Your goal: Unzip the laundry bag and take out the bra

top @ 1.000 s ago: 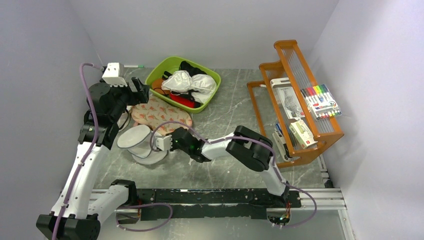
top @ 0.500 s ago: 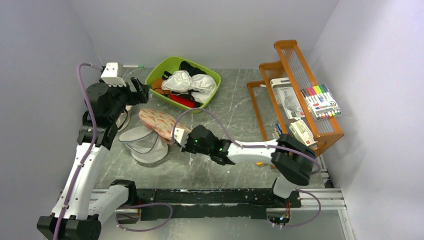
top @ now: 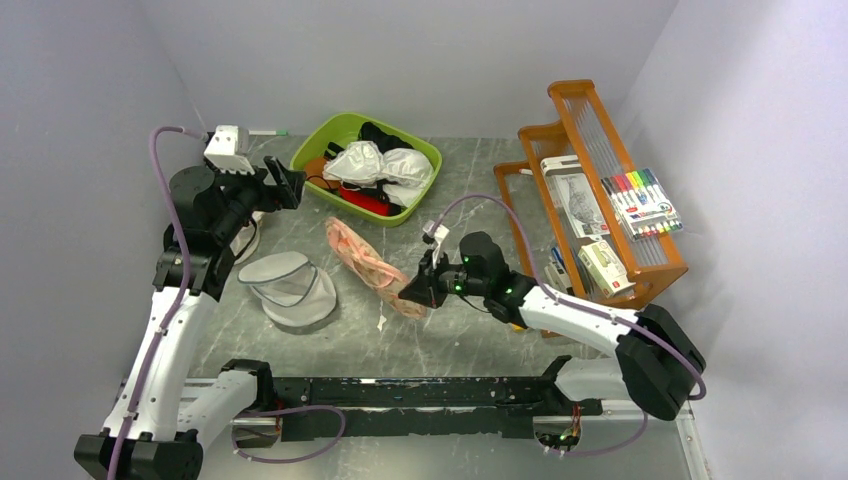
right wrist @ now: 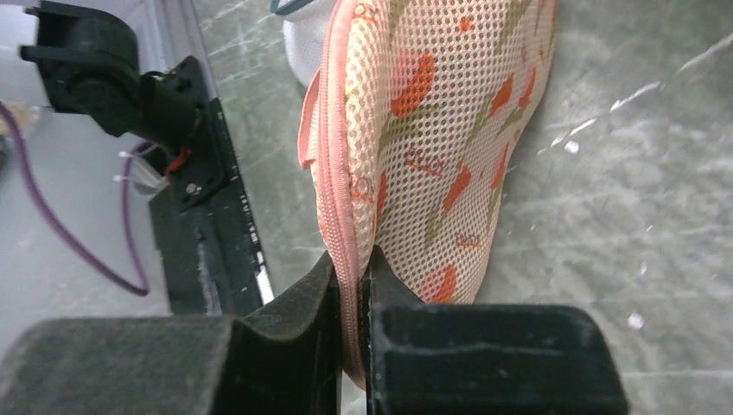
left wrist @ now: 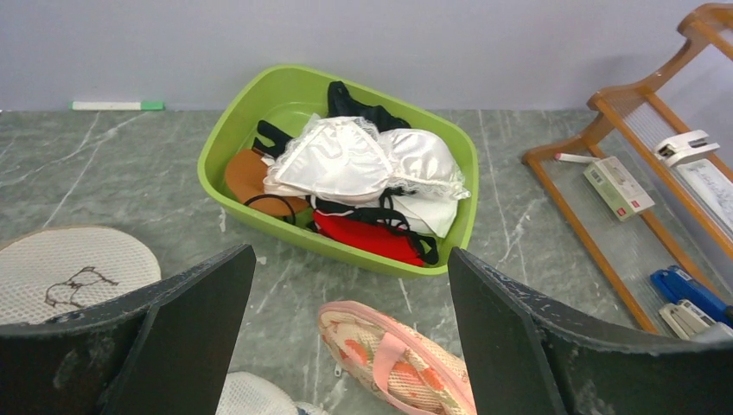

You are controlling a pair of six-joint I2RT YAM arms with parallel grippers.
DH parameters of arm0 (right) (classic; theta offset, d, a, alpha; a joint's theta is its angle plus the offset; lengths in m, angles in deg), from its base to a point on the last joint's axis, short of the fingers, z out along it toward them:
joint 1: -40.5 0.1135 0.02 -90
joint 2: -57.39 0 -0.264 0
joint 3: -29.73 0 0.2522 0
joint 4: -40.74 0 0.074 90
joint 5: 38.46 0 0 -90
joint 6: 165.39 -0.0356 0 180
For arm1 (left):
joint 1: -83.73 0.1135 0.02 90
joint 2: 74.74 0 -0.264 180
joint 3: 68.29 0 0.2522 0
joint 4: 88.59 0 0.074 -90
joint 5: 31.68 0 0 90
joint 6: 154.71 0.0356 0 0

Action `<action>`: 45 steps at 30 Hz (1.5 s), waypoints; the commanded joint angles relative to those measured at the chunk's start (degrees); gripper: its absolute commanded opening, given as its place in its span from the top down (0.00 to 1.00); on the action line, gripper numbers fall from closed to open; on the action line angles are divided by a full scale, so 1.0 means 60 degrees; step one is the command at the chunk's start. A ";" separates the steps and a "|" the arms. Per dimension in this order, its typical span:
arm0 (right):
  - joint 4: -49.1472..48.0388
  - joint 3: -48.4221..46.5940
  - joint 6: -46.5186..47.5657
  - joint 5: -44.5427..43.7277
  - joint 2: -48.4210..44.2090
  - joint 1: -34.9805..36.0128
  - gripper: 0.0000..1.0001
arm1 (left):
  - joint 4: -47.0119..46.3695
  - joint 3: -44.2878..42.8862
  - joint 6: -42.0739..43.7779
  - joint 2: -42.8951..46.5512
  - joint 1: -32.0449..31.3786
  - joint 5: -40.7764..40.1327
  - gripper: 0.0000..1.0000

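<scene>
The laundry bag [top: 366, 256], pink with an orange-red print, stands tilted on its edge in the middle of the table. My right gripper [top: 410, 294] is shut on its near end, the pink zip seam [right wrist: 350, 259] pinched between both fingers. Along the stretch in the right wrist view the zip looks closed. My left gripper [top: 286, 186] hovers at the back left, open and holding nothing; in its wrist view the far end of the bag [left wrist: 399, 367] lies below, between the spread fingers [left wrist: 186, 333]. The bra is hidden.
A green tub [top: 317, 139] at the back holds white bras [left wrist: 354, 160] and red and black garments. One round white mesh bag lies left of the pouch, another [left wrist: 69, 272] further left. A wooden rack [top: 590, 200] with markers and boxes stands on the right.
The right gripper closed on the pouch's edge and dragged it right, from beside the mesh bags to mid-table, tipping it onto its edge. The left arm barely moved.
</scene>
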 commanded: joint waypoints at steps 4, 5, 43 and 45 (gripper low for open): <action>0.0898 0.0129 -0.1205 0.1273 -0.0841 -0.0754 1.00 | -0.0535 -0.0110 -0.0192 -0.0170 0.0084 0.0879 0.06; 0.0971 0.0157 -0.1195 0.1250 -0.0921 -0.0869 1.00 | -0.0589 -0.0071 -0.0249 -0.0138 0.0081 0.0974 0.06; 0.3427 -0.2213 -0.1090 -0.0715 0.0285 -0.1147 0.00 | 0.0789 0.0945 -0.1512 -0.0901 -0.0146 0.1865 0.06; 0.3698 -0.2734 -0.0896 -0.0643 0.1120 -0.1321 0.00 | 0.1242 0.1516 -0.1904 -0.0928 -0.0167 0.2622 0.06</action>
